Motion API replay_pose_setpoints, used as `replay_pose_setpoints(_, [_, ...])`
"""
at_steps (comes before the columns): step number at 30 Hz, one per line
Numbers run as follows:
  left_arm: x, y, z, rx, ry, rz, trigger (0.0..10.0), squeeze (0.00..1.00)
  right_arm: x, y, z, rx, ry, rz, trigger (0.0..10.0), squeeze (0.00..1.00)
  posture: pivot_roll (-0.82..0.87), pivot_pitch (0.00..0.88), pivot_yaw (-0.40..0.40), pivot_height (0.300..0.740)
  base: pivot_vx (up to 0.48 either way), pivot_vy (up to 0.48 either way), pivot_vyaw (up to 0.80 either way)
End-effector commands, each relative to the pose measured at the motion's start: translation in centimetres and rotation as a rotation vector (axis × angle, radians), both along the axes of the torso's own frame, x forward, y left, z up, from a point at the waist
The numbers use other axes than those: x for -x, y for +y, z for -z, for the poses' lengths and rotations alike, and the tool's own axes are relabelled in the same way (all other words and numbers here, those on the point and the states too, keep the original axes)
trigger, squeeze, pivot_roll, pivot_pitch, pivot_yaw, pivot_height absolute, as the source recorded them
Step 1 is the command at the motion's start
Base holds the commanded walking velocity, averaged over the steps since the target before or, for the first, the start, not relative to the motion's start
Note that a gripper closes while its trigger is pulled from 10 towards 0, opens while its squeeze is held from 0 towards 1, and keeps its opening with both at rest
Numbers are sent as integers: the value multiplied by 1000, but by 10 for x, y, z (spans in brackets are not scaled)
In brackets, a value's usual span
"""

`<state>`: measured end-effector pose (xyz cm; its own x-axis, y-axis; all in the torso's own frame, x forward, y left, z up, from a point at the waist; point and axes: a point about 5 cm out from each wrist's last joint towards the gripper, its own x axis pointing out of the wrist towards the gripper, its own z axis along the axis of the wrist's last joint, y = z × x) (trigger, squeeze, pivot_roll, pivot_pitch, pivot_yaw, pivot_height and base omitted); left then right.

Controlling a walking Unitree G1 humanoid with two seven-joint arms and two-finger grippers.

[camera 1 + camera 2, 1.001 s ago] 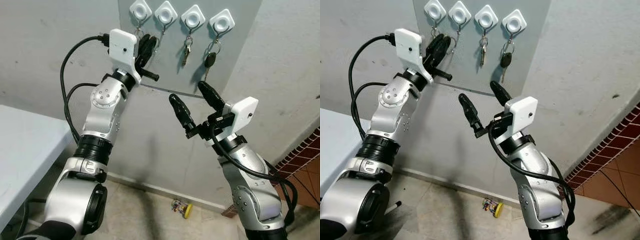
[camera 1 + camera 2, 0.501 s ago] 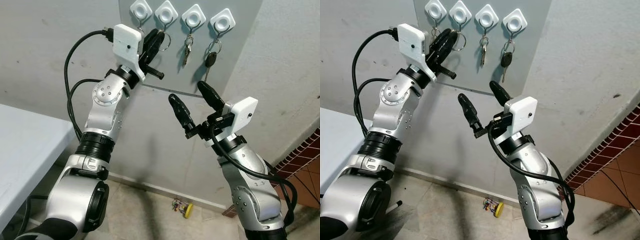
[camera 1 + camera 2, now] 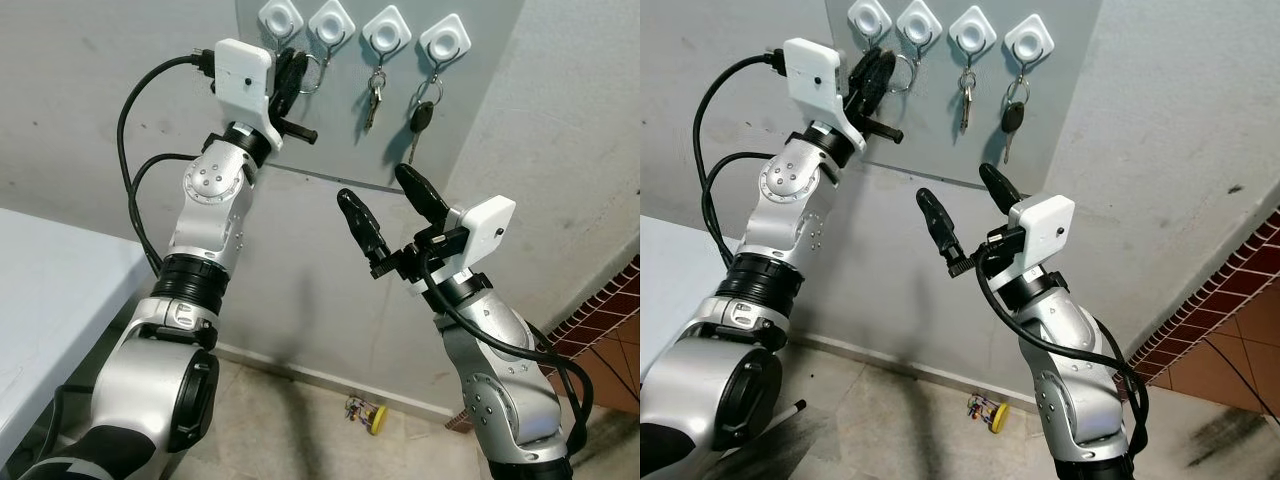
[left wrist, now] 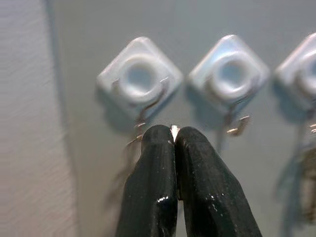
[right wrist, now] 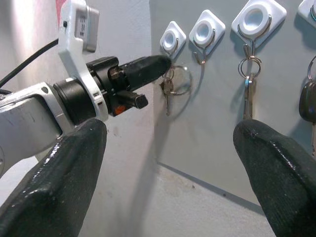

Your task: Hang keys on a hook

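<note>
Four white diamond-shaped hooks sit in a row on a grey wall panel [image 3: 470,130]. My left gripper [image 3: 290,66] is raised just below the first hook [image 3: 281,18] and the second hook [image 3: 331,22], only the second bare. It is shut on a key ring [image 5: 177,81] with small keys [image 5: 167,90] dangling beside its fingers [image 4: 158,173]. The third hook [image 3: 385,32] carries a silver key bunch [image 3: 374,98]. A black car key [image 3: 420,120] hangs from the fourth hook [image 3: 444,40]. My right gripper [image 3: 385,200] is open lower down, away from the panel, with nothing in it.
A white table [image 3: 40,300] stands at the left. A small colourful object [image 3: 365,415] lies on the floor by the wall's foot. Red brick tiling [image 3: 610,310] shows at the lower right.
My left gripper moved slightly right toward the second hook with the key ring, then came back left toward the first hook. The right arm has not moved.
</note>
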<state>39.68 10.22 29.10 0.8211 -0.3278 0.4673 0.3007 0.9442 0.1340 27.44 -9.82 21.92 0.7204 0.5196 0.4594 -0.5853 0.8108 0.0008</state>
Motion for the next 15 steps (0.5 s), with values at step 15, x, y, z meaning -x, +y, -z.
replay_pose_setpoints(15, [4, -13, -16, -24, -71, 37, 10000, 0, 3, 3, -5, -14, -13, -22, 10000, 0, -4, 98, -3, 740, 0, 0, 0])
